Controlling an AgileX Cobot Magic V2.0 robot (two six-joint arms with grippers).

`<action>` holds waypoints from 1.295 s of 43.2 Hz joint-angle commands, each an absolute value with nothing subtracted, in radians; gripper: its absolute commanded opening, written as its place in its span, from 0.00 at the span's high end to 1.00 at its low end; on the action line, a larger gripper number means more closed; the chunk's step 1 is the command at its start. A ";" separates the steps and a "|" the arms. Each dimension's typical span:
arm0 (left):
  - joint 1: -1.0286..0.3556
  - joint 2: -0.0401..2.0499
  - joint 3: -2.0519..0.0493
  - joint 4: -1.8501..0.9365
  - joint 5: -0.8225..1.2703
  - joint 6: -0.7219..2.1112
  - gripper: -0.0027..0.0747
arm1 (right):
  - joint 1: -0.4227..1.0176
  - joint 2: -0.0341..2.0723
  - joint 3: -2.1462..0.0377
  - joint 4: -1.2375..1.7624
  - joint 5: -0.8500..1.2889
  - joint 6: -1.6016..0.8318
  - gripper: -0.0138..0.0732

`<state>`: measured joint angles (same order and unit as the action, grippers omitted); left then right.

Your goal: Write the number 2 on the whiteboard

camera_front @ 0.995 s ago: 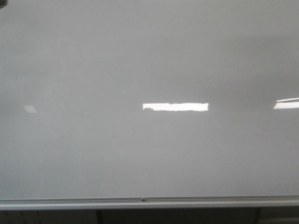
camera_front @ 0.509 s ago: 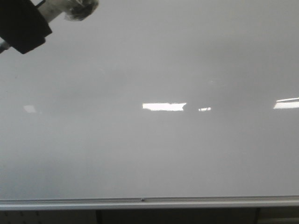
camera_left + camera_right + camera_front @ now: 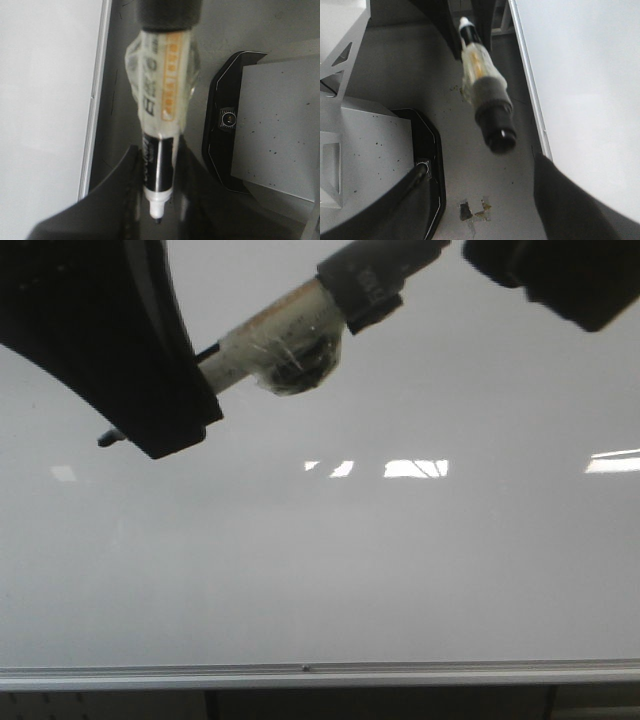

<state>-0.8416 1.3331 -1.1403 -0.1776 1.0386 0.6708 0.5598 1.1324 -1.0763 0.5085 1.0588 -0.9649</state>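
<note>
White and glossy, the whiteboard (image 3: 400, 570) fills the front view down to its silver bottom rail (image 3: 320, 674), with bright light reflections (image 3: 415, 468) on it and no written digit visible. Before it, the left gripper (image 3: 159, 200) has its two dark fingers (image 3: 117, 192) closed around the front part of a black marker (image 3: 160, 150) (the barrel is wrapped in clear tape), the uncovered tip pointing out past them. The right gripper (image 3: 475, 200) is wide open and holds nothing, right next to the marker's cap end (image 3: 496, 134).
</note>
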 commanded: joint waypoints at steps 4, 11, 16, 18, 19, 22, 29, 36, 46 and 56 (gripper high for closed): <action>-0.848 1.311 -1.173 -0.198 0.964 0.674 0.99 | 0.629 1.188 -1.145 0.556 0.970 -0.989 0.30; -0.848 1.311 -1.173 -0.198 0.964 0.674 0.99 | 0.658 1.226 -1.154 0.560 0.918 -0.989 0.33; -0.848 1.311 -1.173 -0.198 0.964 0.674 0.99 | 0.658 1.230 -1.154 0.566 0.902 -0.989 0.45; -0.848 1.311 -1.173 -0.196 0.964 0.674 0.99 | 0.658 1.230 -1.154 0.566 0.896 -0.989 0.50; -0.848 1.311 -1.173 -0.196 0.964 0.674 0.99 | 0.658 1.230 -1.154 0.567 0.895 -0.989 0.52; -0.848 1.311 -1.173 -0.196 0.964 0.674 0.99 | 0.658 1.230 -1.154 0.567 0.889 -0.989 0.57; -0.848 1.311 -1.173 -0.195 0.964 0.674 0.99 | 0.657 1.230 -1.154 0.567 0.890 -0.989 0.70; -0.848 1.311 -1.173 -0.195 0.964 0.674 0.85 | 0.657 1.230 -1.154 0.567 0.891 -0.983 0.84; -0.823 1.280 -1.205 -0.195 0.967 0.661 0.43 | 0.651 1.221 -1.158 0.528 0.898 -0.925 0.84; -0.684 1.162 -1.192 -0.199 0.986 0.555 0.42 | 0.551 1.185 -1.213 0.249 1.012 -0.629 0.84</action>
<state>-0.7336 1.2265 -1.1691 -0.1776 1.0154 0.6045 0.5940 1.2290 -1.1630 0.3352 1.0013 -0.7417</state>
